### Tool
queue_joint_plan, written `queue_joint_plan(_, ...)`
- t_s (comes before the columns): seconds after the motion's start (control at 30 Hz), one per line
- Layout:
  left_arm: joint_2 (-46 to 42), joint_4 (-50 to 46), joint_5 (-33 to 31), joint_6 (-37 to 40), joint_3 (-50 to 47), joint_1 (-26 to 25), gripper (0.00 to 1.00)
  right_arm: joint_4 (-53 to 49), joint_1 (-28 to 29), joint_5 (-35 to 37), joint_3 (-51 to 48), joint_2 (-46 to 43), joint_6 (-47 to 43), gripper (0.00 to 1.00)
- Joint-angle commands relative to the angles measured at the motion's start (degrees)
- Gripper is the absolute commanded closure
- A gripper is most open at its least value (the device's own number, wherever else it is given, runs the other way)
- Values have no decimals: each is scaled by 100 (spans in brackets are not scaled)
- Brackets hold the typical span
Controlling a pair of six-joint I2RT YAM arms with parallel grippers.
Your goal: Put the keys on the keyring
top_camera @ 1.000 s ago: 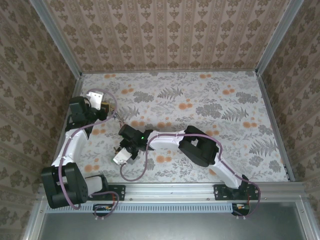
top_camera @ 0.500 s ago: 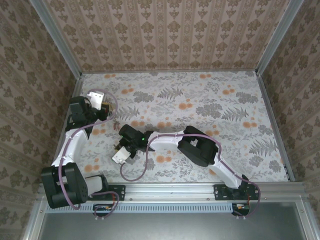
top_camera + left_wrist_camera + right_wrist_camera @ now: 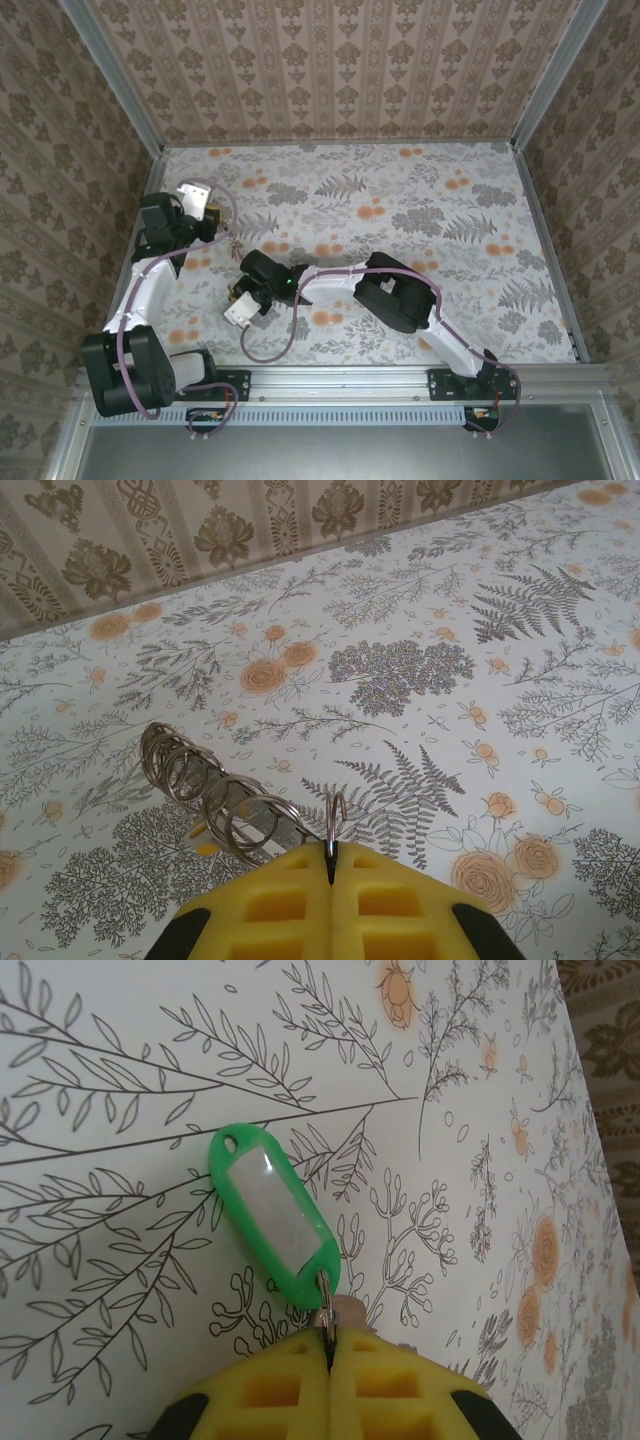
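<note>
Left fingers (image 3: 275, 912) clamped together; right fingers (image 3: 385, 1392) clamped too, arm stretched leftward.

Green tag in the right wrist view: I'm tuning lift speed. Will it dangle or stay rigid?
The green tag looks like thin plastic, so probably light. Held only through its small ring by the right gripper, it will likely swing freely.

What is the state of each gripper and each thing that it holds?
chain of metal rings, held by its end ring.
green key tag, held by its small ring, label blank.
left gripper, shut on the chain.
right gripper, shut on the tag's ring.
</note>
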Motion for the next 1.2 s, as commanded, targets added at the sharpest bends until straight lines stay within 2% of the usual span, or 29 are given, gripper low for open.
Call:
queue_joint_plan(0.0, -55, 69, 127, 188, 35, -46, 100, -81, -15, -180, -159, -62, 97, 100)
queue_joint_plan(0.13, -54, 1, 261, 339, 52, -77, 100, 204, -30, -183, -440, -271, 486, 100)
queue_joint_plan(0.23, -47, 49, 449, 406, 45, -102, 100, 412, -148, -280, -776, -739, 1328, 100)
queue_joint_plan(0.4, 58, 169, 911, 510, 73, -97, 100, 1867, -460, -384, -2287, -1931, 3105, 100)
queue_joint_plan(0.43, 83, 128, 1171, 589, 114, -116, 100, 2059, -517, -411, -2546, -2133, 3321, 100)
queue_joint_plan(0.53, 181, -236, 1695, 1056, 350, -269, 100, 2652, -683, -412, -3395, -2781, 4061, 100)
queue_joint_plan(0.63, 361, -1005, 2442, 1878, 714, -559, 100, 3104, -853, -260, -4152, -3395, 4754, 100)
queue_joint_plan(0.77, 607, -1576, 2783, 2404, 1042, -1109, 100, 3567, -1131, -54, -4983, -4168, 5569, 100)
queue_joint_plan(0.87, 722, -1652, 2794, 2558, 1089, -1562, 100, 3349, -1399, -78, -5311, -4777, 6024, 100)
queue_joint_plan(1.17, 961, -1457, 2688, 2652, 1257, -2658, 100, 613, -2350, -547, -5433, -7014, 6097, 100)
